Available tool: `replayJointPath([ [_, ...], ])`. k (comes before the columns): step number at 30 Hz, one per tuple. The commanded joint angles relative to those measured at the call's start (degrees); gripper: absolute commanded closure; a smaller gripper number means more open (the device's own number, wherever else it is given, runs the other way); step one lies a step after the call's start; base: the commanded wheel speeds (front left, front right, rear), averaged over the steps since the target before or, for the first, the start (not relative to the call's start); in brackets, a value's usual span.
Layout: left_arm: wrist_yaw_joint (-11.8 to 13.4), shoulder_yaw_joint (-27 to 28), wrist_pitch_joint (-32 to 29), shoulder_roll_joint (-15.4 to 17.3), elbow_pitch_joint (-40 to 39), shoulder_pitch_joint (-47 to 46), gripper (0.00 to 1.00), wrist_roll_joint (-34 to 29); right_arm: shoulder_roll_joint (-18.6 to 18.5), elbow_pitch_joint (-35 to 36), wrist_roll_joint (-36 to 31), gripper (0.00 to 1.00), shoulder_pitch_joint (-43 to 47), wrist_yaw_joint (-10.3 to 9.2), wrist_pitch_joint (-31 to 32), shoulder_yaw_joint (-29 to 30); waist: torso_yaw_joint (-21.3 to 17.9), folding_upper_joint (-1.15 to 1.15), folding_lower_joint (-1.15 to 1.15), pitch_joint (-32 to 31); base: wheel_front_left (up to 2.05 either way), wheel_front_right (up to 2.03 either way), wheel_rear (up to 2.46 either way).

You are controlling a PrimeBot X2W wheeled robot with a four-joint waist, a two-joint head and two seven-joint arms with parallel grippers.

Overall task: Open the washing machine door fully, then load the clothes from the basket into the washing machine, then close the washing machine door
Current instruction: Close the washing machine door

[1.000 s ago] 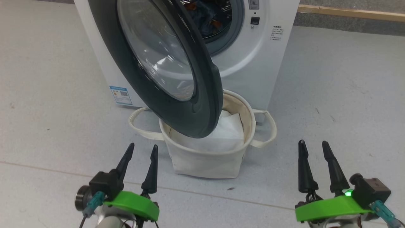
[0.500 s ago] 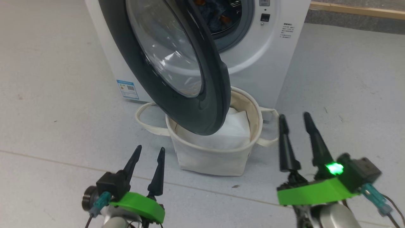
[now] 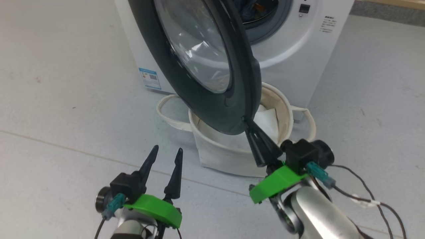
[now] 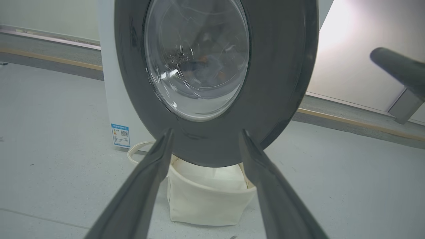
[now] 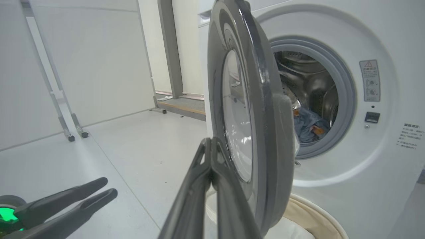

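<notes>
The washing machine [image 3: 298,63] stands ahead with its black-rimmed glass door [image 3: 199,56] swung out toward me. A light blue garment with orange marks [image 5: 307,124] lies inside the steel drum. Under the door sits the cream basket [image 3: 232,159]. My right gripper [image 3: 245,119] is shut with nothing in it, its tip at the door's lower rim, above the basket. In the right wrist view its joined fingers [image 5: 212,172] rise beside the door's outer face [image 5: 265,116]. Low on the left, well short of the basket, my left gripper [image 3: 167,150] is open and empty, with the door [image 4: 275,83] ahead of it.
A plain white sheet [image 3: 265,121] lies in the basket. The basket's loop handles [image 3: 166,113] spread out over the floor. A metal frame on small feet [image 5: 71,131] stands far left of the machine. Cables [image 3: 375,202] trail from my right wrist.
My right gripper has shut and swung left and forward from the floor at the right to the door's lower rim. The camera has shifted. The left gripper is as it was.
</notes>
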State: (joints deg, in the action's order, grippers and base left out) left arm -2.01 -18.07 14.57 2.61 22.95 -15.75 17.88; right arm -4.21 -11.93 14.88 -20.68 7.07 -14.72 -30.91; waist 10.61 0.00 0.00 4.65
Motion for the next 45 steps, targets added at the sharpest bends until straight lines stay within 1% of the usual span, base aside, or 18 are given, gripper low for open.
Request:
replayJointPath([
  [1,0.4,1.08,0.42,0.27,-1.7,-3.14,0.0,0.48,0.63,-1.39,-1.23,1.0,-3.95,0.42,-0.28,-0.2,1.16,0.0,0.0,1.08,0.0,0.0,0.0],
  [6,0.91,-0.39,0.42,0.27,-2.12,-4.19,0.0,1.36,0.86,-9.3,-3.45,1.0,-8.74,0.42,-0.28,0.91,2.97,0.0,0.0,2.7,0.0,0.0,0.0],
  [11,1.21,-1.61,0.42,0.27,-1.97,-4.93,0.0,2.02,1.08,-15.15,-4.33,1.0,-12.37,0.42,-0.28,1.89,4.52,0.0,0.0,3.73,0.0,0.0,0.0],
  [15,1.54,-2.55,0.42,0.27,-2.09,-5.59,0.0,2.58,1.25,-19.46,-4.44,1.0,-15.41,0.42,-0.28,3.93,5.86,0.0,0.0,4.64,0.0,0.0,0.0],
  [17,1.6,-2.71,0.42,0.27,-2.09,-5.67,0.0,2.73,1.26,-20.22,-4.66,1.0,-15.93,0.42,-0.28,4.53,6.09,0.0,0.0,4.74,0.0,0.0,0.0],
  [25,2.01,-3.85,0.42,0.27,-2.08,-5.9,0.0,3.77,1.32,-24.53,-7.27,1.0,-18.32,0.42,-0.28,10.65,7.48,0.0,0.0,5.61,0.0,0.0,0.0],
  [30,1.9,-5.11,0.42,0.27,-1.71,-5.6,0.0,4.08,1.19,-27.01,-9.3,1.0,-19.11,0.42,-0.28,17.28,8.25,0.0,0.0,5.5,0.0,0.0,0.0],
  [35,1.94,-6.29,0.42,0.27,-1.25,-5.73,0.0,4.46,0.92,-29.92,-14.62,1.0,-20.55,0.42,-0.28,24.81,8.89,0.0,0.0,5.56,0.0,0.0,0.0],
  [39,2.04,-8.03,0.42,0.27,-1.82,-6.25,0.0,5.27,0.97,-30.78,-18.54,1.0,-22.21,0.42,-0.28,30.91,9.62,0.0,0.0,6.14,0.0,0.0,0.0],
  [45,2.79,-8.76,0.42,0.27,-2.19,-6.66,0.0,5.88,1.14,-30.74,-20.51,1.0,-23.83,0.42,-0.28,34.92,10.15,0.0,0.0,7.37,0.0,0.0,0.0],
])
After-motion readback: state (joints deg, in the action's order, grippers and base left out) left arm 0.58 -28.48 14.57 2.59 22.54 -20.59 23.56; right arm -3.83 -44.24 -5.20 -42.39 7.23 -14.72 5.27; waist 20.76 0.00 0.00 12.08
